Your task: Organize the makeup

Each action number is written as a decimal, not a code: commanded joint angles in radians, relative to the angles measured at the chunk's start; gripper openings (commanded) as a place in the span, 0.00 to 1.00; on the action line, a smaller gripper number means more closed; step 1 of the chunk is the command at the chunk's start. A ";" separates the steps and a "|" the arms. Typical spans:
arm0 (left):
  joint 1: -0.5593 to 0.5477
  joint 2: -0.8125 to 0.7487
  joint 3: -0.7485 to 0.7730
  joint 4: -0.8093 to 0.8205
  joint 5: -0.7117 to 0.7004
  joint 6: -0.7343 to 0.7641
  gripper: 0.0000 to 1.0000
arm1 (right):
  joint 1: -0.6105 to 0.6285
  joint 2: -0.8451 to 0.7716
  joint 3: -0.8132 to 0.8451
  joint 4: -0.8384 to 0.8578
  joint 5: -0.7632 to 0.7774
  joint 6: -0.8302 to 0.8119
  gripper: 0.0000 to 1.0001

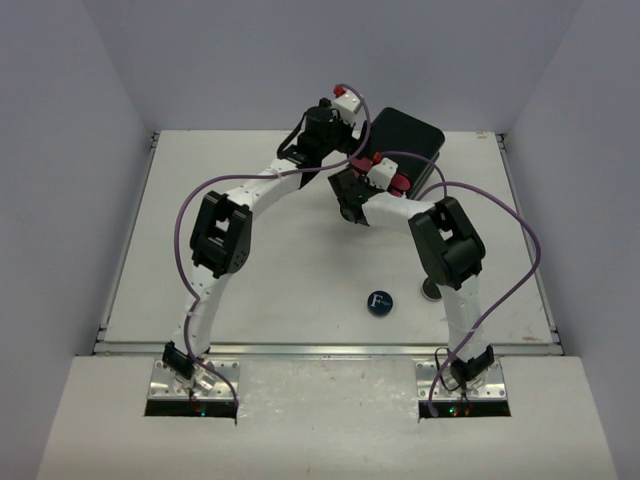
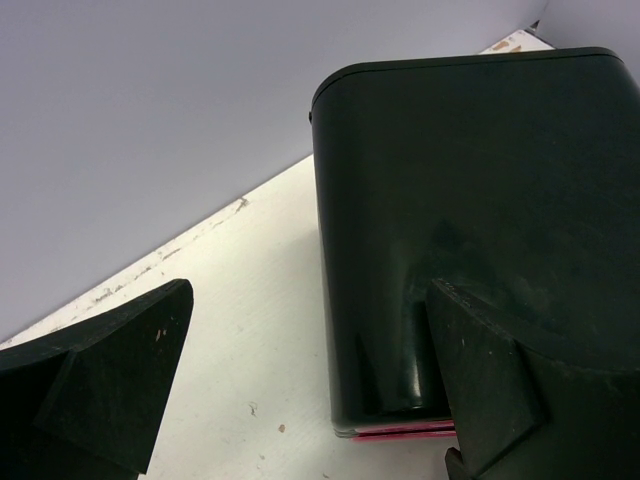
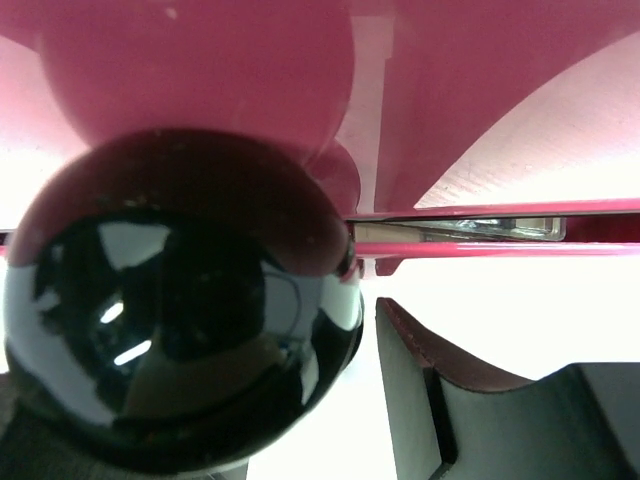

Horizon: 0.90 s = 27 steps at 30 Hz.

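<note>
The round blue compact [image 1: 380,302] with a white "F" lies on the table in front of the arms. A small black compact [image 1: 431,291] peeks out beside the right arm. My left gripper [image 1: 330,125] [image 2: 310,340] is open wide at the left side of the black drawer box [image 1: 405,135] [image 2: 470,200], its right finger [image 2: 500,390] over the box top. My right gripper [image 1: 358,190] [image 3: 210,320] is at the box's pink drawer front [image 3: 200,70], around a glossy black knob [image 3: 180,330]. A gap shows between the knob and the one finger [image 3: 450,400] in view.
The box stands at the back right of the white table [image 1: 280,270], close to the back wall. In the right wrist view a narrow slit [image 3: 480,228] shows between the pink drawer edges. Purple cables loop over both arms.
</note>
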 commanded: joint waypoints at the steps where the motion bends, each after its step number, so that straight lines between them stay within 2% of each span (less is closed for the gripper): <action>1: 0.006 -0.047 -0.001 0.046 -0.001 -0.008 0.99 | -0.013 0.026 0.021 -0.063 -0.009 0.073 0.47; 4: 0.006 -0.047 -0.001 0.047 -0.001 -0.009 0.99 | -0.013 0.032 0.052 -0.159 -0.003 0.136 0.48; 9: 0.006 -0.050 -0.001 0.046 -0.002 -0.018 0.99 | -0.013 0.032 0.054 -0.167 0.031 0.139 0.49; 12: 0.006 -0.052 -0.001 0.046 -0.001 -0.019 0.99 | -0.013 0.033 0.064 -0.191 0.053 0.140 0.53; 18: 0.006 -0.052 0.001 0.056 -0.005 -0.021 0.99 | -0.013 0.039 0.073 -0.179 0.126 0.115 0.56; 23: 0.006 -0.053 0.002 0.062 -0.007 -0.020 0.99 | -0.012 0.047 0.055 -0.005 0.131 -0.131 0.57; 27: 0.006 -0.055 0.001 0.065 -0.009 -0.019 0.99 | -0.012 0.018 -0.026 0.130 0.139 -0.212 0.56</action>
